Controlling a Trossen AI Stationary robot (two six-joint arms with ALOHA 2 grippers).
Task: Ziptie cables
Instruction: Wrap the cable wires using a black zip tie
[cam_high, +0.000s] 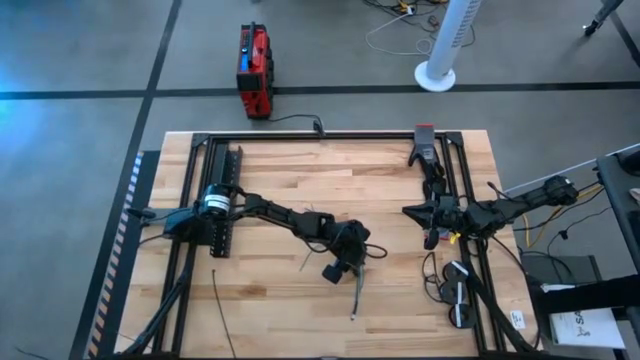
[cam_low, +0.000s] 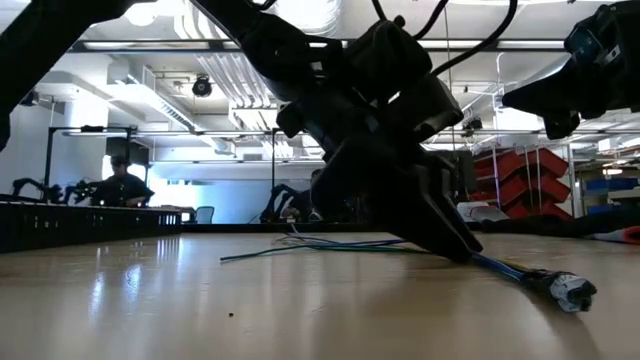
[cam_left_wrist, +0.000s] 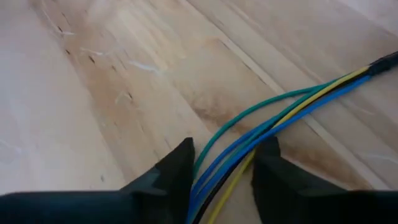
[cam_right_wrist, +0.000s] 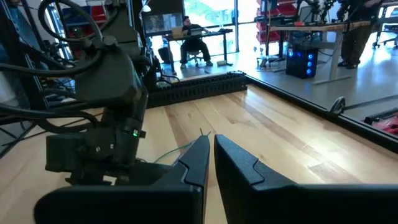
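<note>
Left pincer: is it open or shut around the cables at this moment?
Open. In the left wrist view the left pincer has its two fingers apart, with the cables running loose through the gap on the table.

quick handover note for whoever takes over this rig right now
Left pincer: down at the table's middle, fingers either side of the cables; whether they grip is unclear.
Right pincer: raised above the table's right side, fingers nearly together, holding nothing.
Cables: loose bundle on the wood, running from the left pincer toward the front edge.
A thin black strip, likely the ziptie, lies apart near the front left.
Done: nothing tied. Left: gather, wrap, cinch.
</note>
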